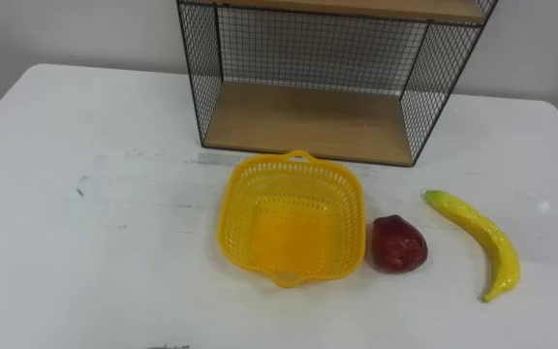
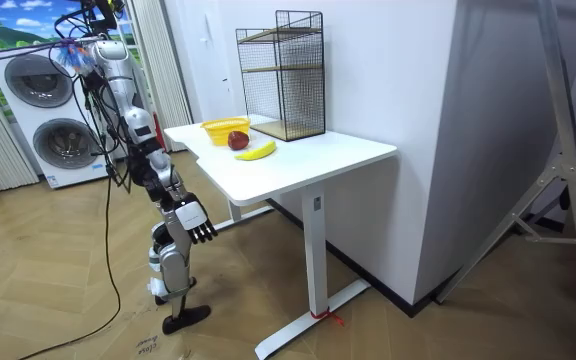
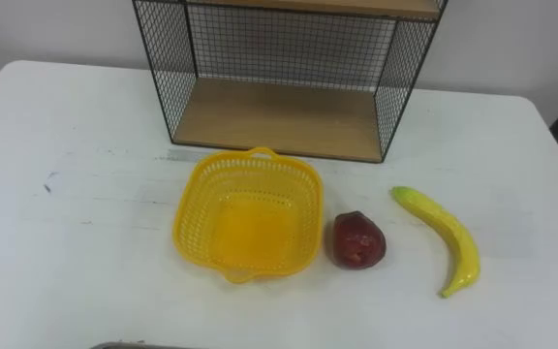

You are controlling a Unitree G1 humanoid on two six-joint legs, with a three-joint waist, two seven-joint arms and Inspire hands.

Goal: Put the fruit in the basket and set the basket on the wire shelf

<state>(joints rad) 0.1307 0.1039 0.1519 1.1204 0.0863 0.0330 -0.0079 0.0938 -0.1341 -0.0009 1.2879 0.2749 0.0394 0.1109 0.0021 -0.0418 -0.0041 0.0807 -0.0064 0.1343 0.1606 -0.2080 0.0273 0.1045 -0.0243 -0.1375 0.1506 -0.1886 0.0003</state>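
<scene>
Table (image 1: 95,252) bears basket (image 1: 243,184), red fruit (image 1: 398,244), banana (image 1: 478,233); right hand (image 2: 196,221) hangs, seemingly relaxed.

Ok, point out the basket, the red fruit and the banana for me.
basket (image 1: 240,208): left eye view, on its left lattice wall.
red fruit (image 1: 399,244): left eye view, middle of its top side.
banana (image 1: 484,237): left eye view, mid-length of its curve.

The yellow basket (image 1: 292,228) is looking like glossy perforated plastic. The wire shelf (image 1: 206,92) is showing thin black matt metal mesh around smooth pale wooden boards (image 1: 308,121). The white table (image 1: 85,252) is appearing matt and faintly scuffed. The banana (image 1: 478,237) and red fruit (image 1: 398,244) are gleaming, smooth-skinned.
</scene>
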